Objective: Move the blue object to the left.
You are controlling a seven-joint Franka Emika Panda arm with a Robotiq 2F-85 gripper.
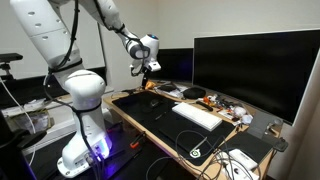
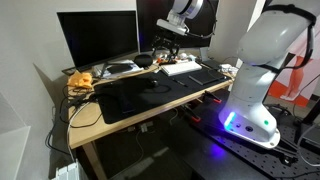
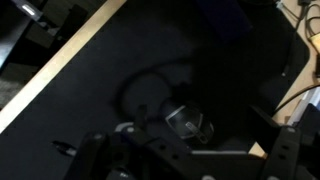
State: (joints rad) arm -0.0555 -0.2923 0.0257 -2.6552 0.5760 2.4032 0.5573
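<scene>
Mat (image 1: 160, 122) lies on table (image 1: 232, 128). Keyboard (image 1: 196, 114) sits on mat, toward its 3 o'clock side. Monitor (image 1: 250, 70) stands behind keyboard, at 1 o'clock. Robot base (image 1: 80, 135) is off table, at 9 o'clock. Hand (image 1: 147, 68) hangs above mat's 11 o'clock end.

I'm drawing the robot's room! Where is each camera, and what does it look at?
Exterior view: beside the robot, looking along the desk toward the monitor; the white arm shows.
Exterior view: from the desk's far corner, looking back at white arm and monitor.
Wrist view: looks down on the black mat; hand at the bottom.
Shared: all see the mat.
</scene>
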